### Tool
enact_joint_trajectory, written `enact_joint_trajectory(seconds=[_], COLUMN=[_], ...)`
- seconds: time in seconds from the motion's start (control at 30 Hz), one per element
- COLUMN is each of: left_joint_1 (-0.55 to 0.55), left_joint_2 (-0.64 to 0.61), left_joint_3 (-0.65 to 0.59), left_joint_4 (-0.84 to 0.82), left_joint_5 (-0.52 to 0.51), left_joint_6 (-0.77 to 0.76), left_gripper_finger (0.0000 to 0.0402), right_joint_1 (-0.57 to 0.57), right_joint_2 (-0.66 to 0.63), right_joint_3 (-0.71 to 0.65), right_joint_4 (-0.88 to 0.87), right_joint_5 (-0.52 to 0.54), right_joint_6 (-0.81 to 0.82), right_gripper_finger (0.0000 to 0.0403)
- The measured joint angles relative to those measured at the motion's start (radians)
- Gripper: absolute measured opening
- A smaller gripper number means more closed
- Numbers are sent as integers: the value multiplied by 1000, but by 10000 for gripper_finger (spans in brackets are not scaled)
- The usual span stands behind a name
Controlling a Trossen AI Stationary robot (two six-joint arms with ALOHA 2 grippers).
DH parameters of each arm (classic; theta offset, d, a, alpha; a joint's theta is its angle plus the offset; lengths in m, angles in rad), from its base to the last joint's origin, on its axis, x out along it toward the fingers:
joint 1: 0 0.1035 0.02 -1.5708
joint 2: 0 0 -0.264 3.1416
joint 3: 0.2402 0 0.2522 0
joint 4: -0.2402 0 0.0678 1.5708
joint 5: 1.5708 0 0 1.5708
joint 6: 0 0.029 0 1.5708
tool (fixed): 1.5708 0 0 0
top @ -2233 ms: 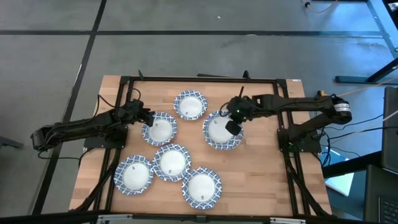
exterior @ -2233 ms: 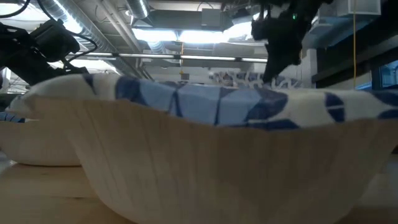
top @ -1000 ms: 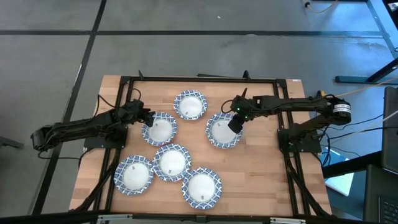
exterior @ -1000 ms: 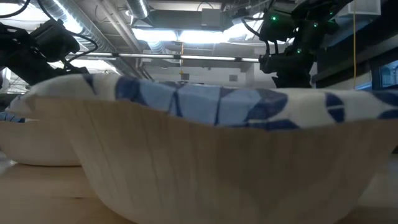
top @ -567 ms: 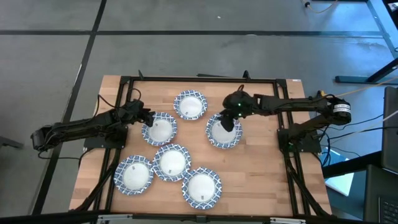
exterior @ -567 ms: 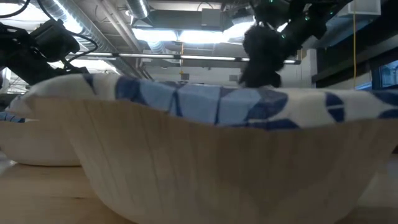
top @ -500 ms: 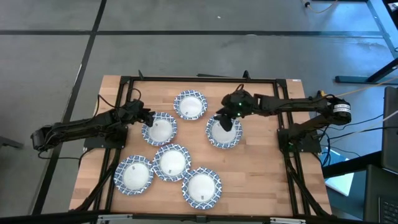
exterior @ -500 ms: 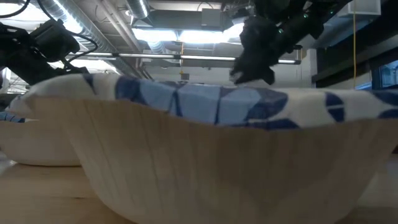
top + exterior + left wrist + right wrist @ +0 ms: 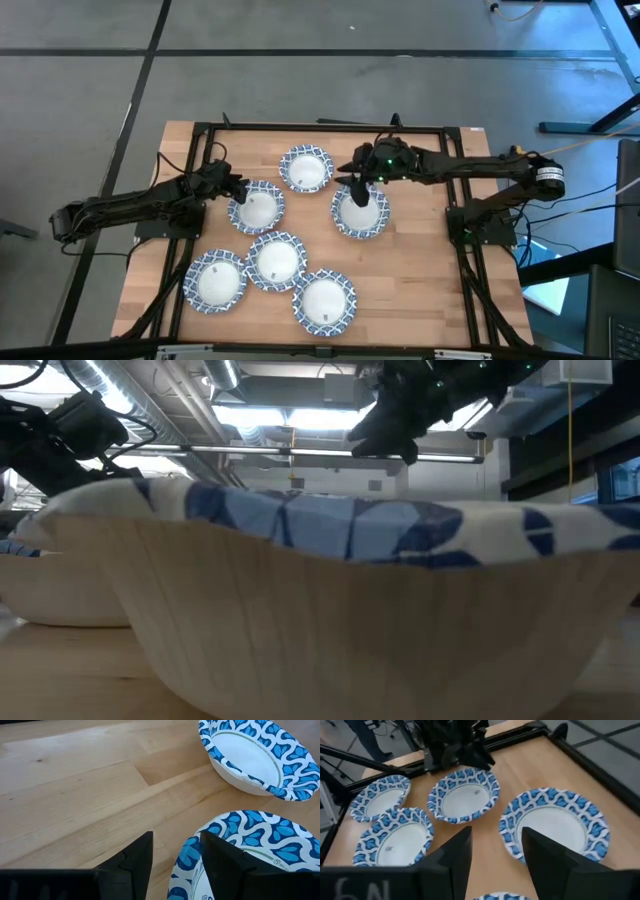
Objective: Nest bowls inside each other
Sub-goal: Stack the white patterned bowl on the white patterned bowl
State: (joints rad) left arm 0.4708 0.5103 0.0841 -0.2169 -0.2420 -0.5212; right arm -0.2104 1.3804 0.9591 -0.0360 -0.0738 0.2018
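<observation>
Six bowls with white insides and blue-and-white rims rest on their bases on the wooden table (image 9: 420,270). My left gripper (image 9: 238,188) is low at the left edge of the middle-left bowl (image 9: 258,208). It is open, with that bowl's rim (image 9: 186,856) between its fingers. My right gripper (image 9: 355,190) is open with nothing between its fingers. It hangs above the right-hand bowl (image 9: 359,212) and points at a downward slant toward the left arm. The right wrist view shows the middle-left bowl (image 9: 464,795) ahead and the far bowl (image 9: 555,825) beside it. My left gripper stands astride the near rim (image 9: 186,856) of the middle-left bowl, one finger (image 9: 222,862) over its inside and one finger (image 9: 135,862) outside over the table. Whether either finger touches the rim, I cannot tell. The bowl rests flat on the table.
A black frame (image 9: 320,128) runs around the table's edges. Three bowls (image 9: 276,260) (image 9: 215,281) (image 9: 324,302) cluster by the near edge, and one (image 9: 306,168) lies near the far edge. A near bowl (image 9: 350,610) fills the low view. Bare wood lies at the right.
My right gripper has risen from the right-hand bowl and swung toward the table's left and far side. It has tipped up from pointing down to a slant. The bowl has gone from my right gripper's hold in the air down to the table.
</observation>
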Motion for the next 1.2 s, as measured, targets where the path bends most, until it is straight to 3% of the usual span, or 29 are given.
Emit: enact_joint_trajectory(seconds=[0.17,0.3,0.9,1.2], left_joint_1=[0,0,0,0], left_joint_2=[0,0,0,1], left_joint_3=[0,0,0,0], left_joint_4=[0,0,2,1], left_joint_5=[0,0,0,-6], left_joint_6=[0,1,9,10], left_gripper_finger=[157,157,157,157], right_joint_1=[-10,-10,17,16], right_joint_2=[0,30,483,593], right_joint_3=[39,83,497,558], right_joint_4=[-26,-181,-487,-493], right_joint_5=[1,11,55,55], right_joint_6=[-34,-84,-370,-421], right_gripper_finger=[171,171,171,171])
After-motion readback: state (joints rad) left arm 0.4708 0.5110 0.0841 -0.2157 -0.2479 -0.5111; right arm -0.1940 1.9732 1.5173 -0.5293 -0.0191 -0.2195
